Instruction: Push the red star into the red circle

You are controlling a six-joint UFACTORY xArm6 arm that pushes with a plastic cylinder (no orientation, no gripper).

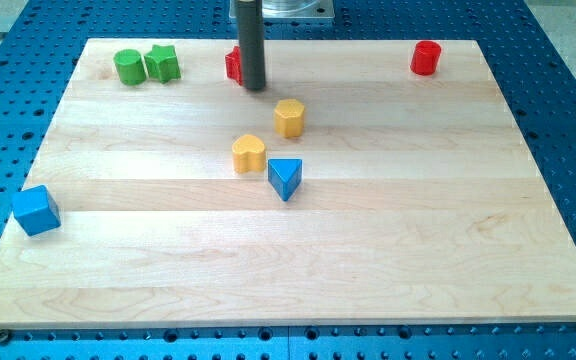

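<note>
The red star sits near the view's top, left of centre, partly hidden behind my rod. My tip rests on the board just right of the star, touching or almost touching it. The red circle stands at the view's top right, far to the right of the star and the tip.
A green circle and a green star stand side by side at the top left. A yellow hexagon, a yellow heart and a blue triangle cluster mid-board. A blue cube sits at the left edge.
</note>
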